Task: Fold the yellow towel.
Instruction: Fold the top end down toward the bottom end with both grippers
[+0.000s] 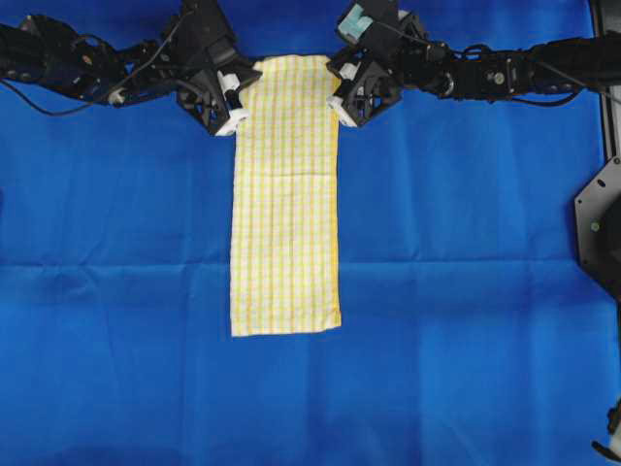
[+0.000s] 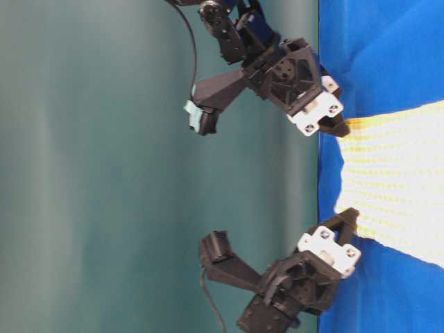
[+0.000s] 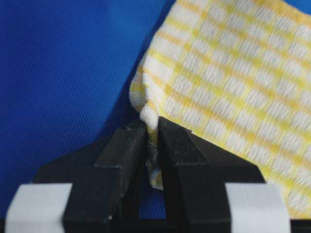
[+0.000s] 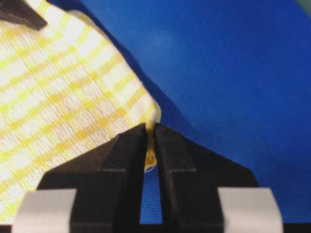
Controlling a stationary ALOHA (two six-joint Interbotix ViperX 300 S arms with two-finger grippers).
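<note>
Here the yellow towel (image 1: 285,199) lies as a long narrow strip on the blue sheet (image 1: 116,291), running from the top edge of the overhead view down toward the lower middle. Its lower end is flat and free, well apart from both arms. Its upper end sits between the two grippers.

The left gripper (image 1: 236,109) is at the upper left corner of the towel. In the left wrist view its two black fingers (image 3: 121,155) are pressed nearly together, and a small fold of the checked cloth (image 3: 233,87) is pinched between them, so the corner rises a little from the sheet. The rest of the towel spreads away to the upper right of that view.

The right gripper (image 1: 340,105) is at the upper right corner. In the right wrist view its fingers (image 4: 177,155) are also almost closed, with the yellow edge of the towel (image 4: 58,107) caught in the thin gap between them. There the cloth spreads to the left of the fingers.

In the table-level view both grippers (image 2: 338,126) (image 2: 347,220) touch the near end of the towel (image 2: 395,180), one at each corner, with the cloth stretched between them.
</note>
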